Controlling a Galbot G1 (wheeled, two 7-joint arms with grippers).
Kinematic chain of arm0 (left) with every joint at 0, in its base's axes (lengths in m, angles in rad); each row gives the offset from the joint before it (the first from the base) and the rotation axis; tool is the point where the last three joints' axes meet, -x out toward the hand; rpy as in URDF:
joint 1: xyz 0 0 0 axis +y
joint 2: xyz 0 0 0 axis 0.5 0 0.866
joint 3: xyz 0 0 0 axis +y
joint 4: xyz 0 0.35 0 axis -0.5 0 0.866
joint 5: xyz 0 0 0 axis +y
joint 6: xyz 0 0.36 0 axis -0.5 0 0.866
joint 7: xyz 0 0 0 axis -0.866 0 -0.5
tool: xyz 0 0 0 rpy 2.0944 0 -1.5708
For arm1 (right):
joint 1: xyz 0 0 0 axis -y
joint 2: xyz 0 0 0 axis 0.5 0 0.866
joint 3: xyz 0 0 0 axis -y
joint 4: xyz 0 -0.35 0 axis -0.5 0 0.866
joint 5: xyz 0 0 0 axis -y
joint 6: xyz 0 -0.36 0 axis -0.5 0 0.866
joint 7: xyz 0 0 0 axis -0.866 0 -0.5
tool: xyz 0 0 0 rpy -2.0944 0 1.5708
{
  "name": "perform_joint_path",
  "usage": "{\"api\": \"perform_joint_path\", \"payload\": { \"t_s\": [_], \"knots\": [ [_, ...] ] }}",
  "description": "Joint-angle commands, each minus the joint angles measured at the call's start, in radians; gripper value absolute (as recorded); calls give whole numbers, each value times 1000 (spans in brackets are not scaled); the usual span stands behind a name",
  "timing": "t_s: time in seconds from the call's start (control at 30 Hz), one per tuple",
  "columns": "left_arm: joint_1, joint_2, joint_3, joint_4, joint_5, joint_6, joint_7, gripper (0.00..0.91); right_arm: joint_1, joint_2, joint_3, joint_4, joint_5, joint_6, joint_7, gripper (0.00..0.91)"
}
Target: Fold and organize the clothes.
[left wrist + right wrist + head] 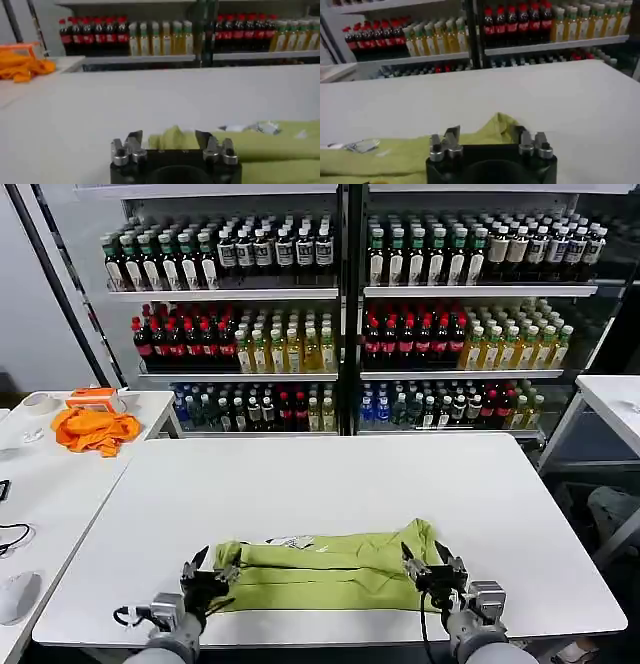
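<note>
T-shirt (325, 569), lime, lies folded into a long band on the white table (330, 484), close to the table's near edge. A white printed patch shows along the band's far edge. Left gripper (207, 569) sits at the shirt's left end, fingers spread, cloth bunched between them (170, 142). Right gripper (432, 569) sits at the shirt's right end, fingers spread too, a raised fold of cloth between them (487, 137). Orange cloth (95, 429) is on a side table, well apart from the shirt, far left.
</note>
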Motion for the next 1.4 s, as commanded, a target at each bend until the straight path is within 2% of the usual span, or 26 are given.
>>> {"api": "perform_joint_path", "payload": {
  "t_s": [0.03,0.13,0.17,0.23,0.27,0.3,0.7,1.0,1.2,1.4],
  "knots": [
    [29,-132,25,27,18,-25,-48,907,-87,12,14,42,-57,14,-4,907],
    [16,-139,28,37,15,-25,-51,907,-92,11,17,47,-57,15,-3,907],
    [16,-140,29,40,14,-25,-50,766,-93,10,18,48,-57,15,-2,907],
    [13,-144,30,55,15,-31,-52,333,-94,10,20,51,-57,15,0,907],
    [13,-145,30,61,15,-36,-53,60,-95,11,20,53,-57,15,0,907],
    [13,-146,29,63,15,-36,-53,40,-96,11,21,55,-57,15,0,907],
    [20,-164,20,76,-11,-56,-48,40,-103,13,22,66,-57,16,4,907],
    [21,-175,-6,66,-57,-102,-40,30,-99,10,27,67,-54,18,8,907],
    [23,-111,-114,6,-103,-93,-33,40,-86,0,32,67,-42,17,10,907],
    [60,69,-291,-65,-197,-77,-26,30,-60,-12,43,59,-14,14,13,907]
  ]
}}
